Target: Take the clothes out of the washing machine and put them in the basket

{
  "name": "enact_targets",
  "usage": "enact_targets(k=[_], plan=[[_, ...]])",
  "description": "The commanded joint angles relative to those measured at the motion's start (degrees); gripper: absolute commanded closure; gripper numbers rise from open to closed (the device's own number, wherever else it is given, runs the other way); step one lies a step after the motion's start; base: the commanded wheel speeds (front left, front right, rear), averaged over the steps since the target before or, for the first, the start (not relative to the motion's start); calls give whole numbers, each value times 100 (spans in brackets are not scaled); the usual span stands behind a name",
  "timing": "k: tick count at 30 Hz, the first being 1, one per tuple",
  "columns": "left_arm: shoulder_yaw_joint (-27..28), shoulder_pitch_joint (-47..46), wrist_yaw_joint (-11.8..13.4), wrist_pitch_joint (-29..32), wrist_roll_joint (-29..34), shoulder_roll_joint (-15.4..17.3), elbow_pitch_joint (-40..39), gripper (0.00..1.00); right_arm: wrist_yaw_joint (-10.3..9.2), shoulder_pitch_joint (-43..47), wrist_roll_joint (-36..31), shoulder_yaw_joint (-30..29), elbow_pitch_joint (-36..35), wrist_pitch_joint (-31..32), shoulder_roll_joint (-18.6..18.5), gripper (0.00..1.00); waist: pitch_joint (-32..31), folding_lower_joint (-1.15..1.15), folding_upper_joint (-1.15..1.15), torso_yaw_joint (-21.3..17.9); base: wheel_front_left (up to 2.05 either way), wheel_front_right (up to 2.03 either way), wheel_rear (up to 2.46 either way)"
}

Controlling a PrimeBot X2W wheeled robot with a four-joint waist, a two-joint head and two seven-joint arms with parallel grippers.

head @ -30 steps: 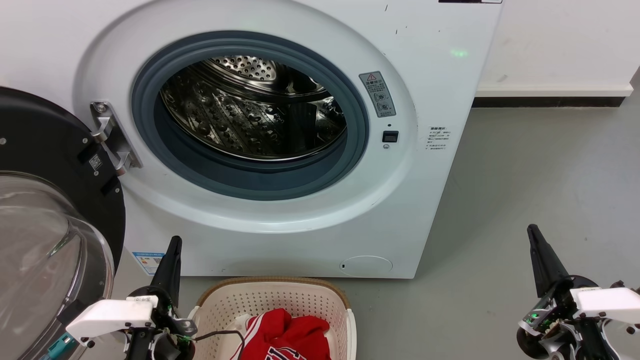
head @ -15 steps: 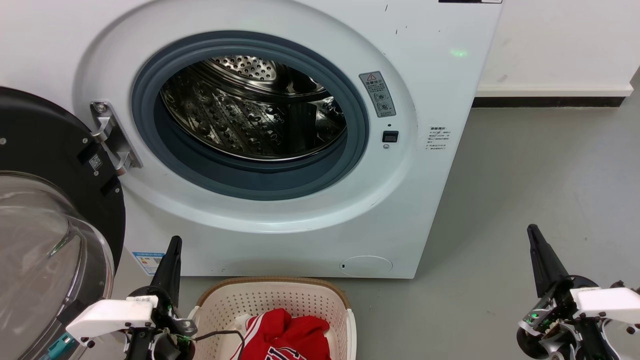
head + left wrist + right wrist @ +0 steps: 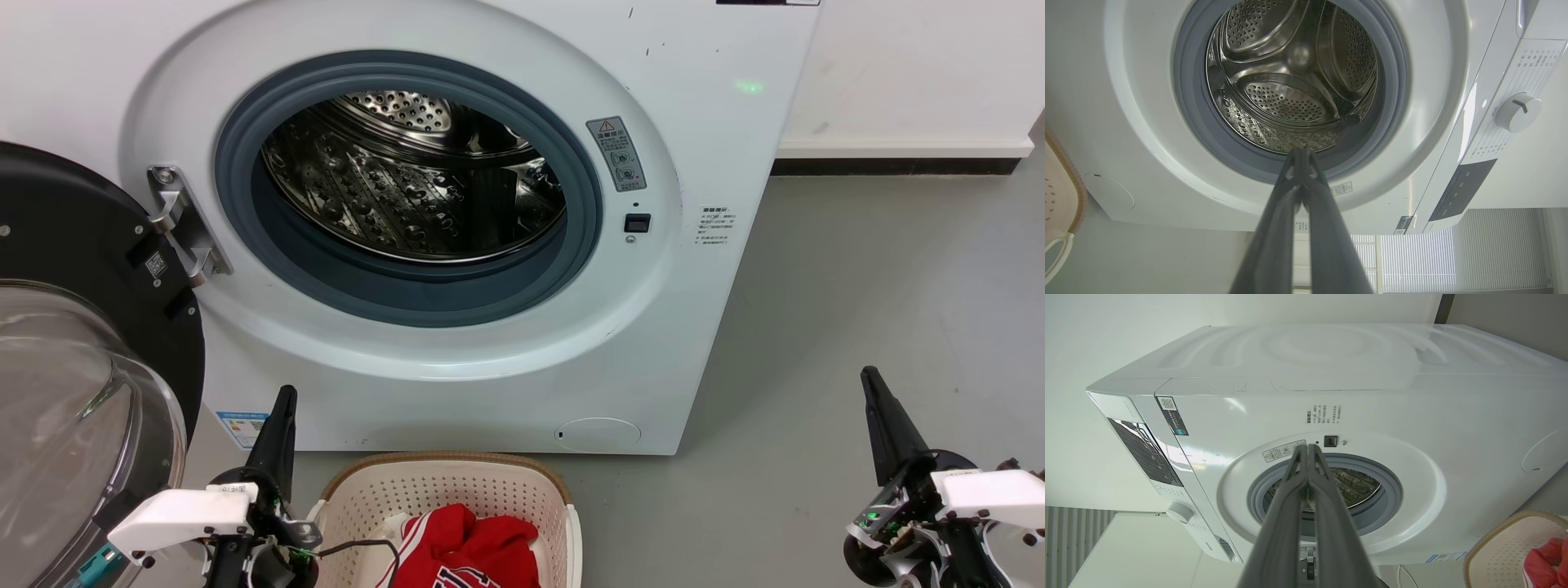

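Head view, washing machine [image 3: 694, 343]: fills the frame from 9 to 1 o'clock, with its white front facing the camera and the porthole open.
Door [image 3: 73, 367]: swung wide to 8 o'clock, glass bowl outward, well clear of the porthole.
Drum [image 3: 408, 188]: perforated steel with no cloth on the walls that show. The left wrist view looks straight in and finds the back wall bare.
Basket [image 3: 445, 460]: on the floor at 6 o'clock, just in front of the machine's base.
Clothes [image 3: 482, 535]: a red garment bunched inside the basket, toward its 5 o'clock side. The frame edge cuts off its lower part.
Left hand [image 3: 285, 392]: at 7 o'clock, just beside the basket's rim. The fingers are pressed together on nothing and point up at the machine.
Right hand [image 3: 867, 371]: at 4 o'clock, well apart from the basket. The fingers are pressed together and empty.
Step in hand: judged to be the closing check, since the garment lies in the basket and the task looks near complete.
Technique: before calling the drum empty, inspect its lowest front strip, which the grey gasket [image 3: 408, 298] hides at 6 o'clock of the porthole. Use the wrist camera rather than reaching in.
Caution: keep the left hand off the basket's rim so the basket is not nudged. Whether any cloth trails over the near rim cannot be told.
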Motion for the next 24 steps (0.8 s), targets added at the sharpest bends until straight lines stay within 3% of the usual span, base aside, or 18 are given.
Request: enact_targets(k=[1,24], plan=[[19,-35,-27,15,-20,-9,3,100,0,-66,24,-3,7,6,-29,100,0,0,0,0,0,0,0],[18,-34,-27,15,-20,-9,2,100,0,-66,24,-3,7,6,-29,100,0,0,0,0,0,0,0]])
